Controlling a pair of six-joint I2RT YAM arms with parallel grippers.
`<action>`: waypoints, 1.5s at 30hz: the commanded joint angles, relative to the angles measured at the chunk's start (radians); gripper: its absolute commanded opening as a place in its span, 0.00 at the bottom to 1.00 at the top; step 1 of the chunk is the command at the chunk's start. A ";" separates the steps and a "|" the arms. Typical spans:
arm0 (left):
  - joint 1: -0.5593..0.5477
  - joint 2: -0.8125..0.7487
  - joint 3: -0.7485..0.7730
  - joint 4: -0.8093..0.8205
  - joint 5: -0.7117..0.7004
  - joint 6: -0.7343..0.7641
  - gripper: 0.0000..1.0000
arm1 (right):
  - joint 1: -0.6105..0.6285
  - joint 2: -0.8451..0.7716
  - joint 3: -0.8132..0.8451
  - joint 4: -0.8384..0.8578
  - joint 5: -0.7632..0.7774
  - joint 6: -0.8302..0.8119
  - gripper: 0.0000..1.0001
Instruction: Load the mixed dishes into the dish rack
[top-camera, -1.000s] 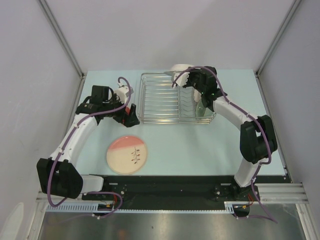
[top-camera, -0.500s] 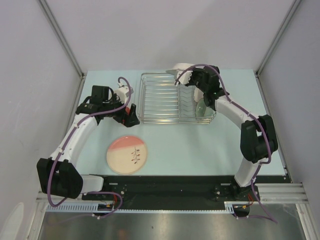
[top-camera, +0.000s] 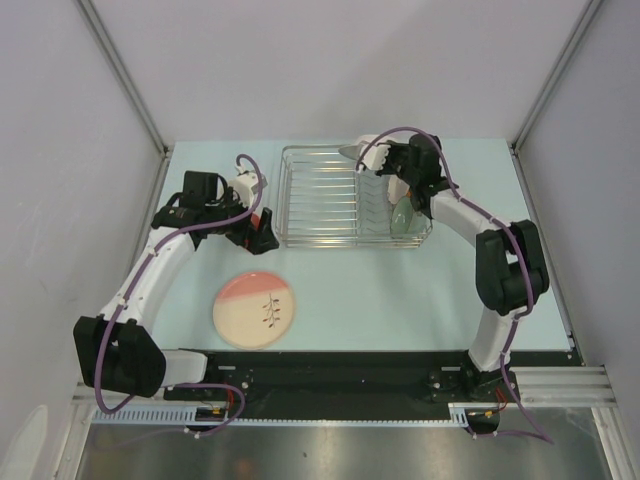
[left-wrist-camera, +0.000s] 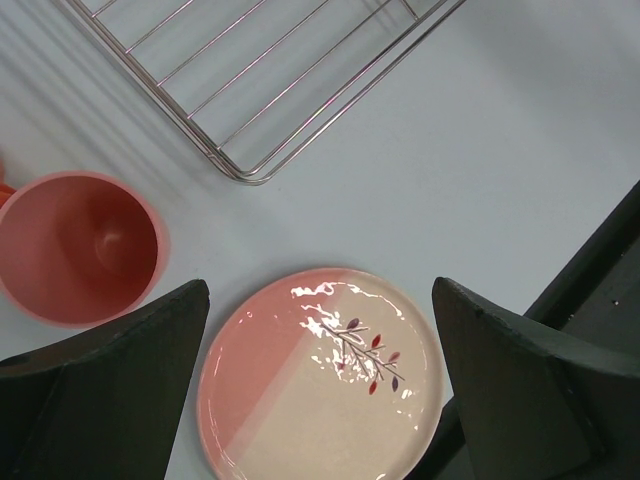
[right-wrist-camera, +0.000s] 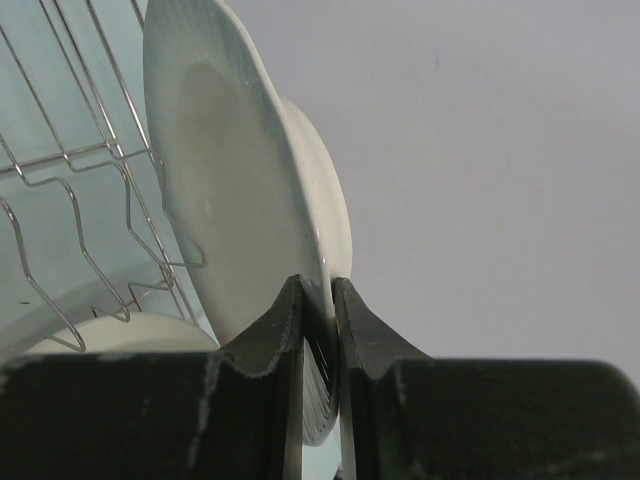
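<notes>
At dish rack (top-camera: 320, 200) far edge | right claw (right-wrist-camera: 318, 292) pinches white plate (right-wrist-camera: 225, 190)

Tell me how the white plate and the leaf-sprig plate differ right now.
The white plate is held on edge at the dish rack; the leaf-sprig plate lies flat on the table. The right claw grips the white plate's rim; nothing holds the leaf-sprig plate. Both are round.

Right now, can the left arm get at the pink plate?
Probably yes: the left gripper is open and close by, the plate lies flat with nothing on it, and the cup stands apart to one side.
</notes>
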 joint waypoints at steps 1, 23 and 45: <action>0.008 -0.006 0.017 0.015 0.006 0.029 1.00 | 0.008 -0.017 0.042 0.203 -0.012 0.008 0.00; 0.015 0.000 0.005 0.021 0.016 0.038 1.00 | 0.049 0.115 -0.043 0.444 0.252 0.126 0.31; 0.017 -0.015 0.002 0.018 0.012 0.034 1.00 | 0.063 0.060 -0.086 0.519 0.437 0.323 0.69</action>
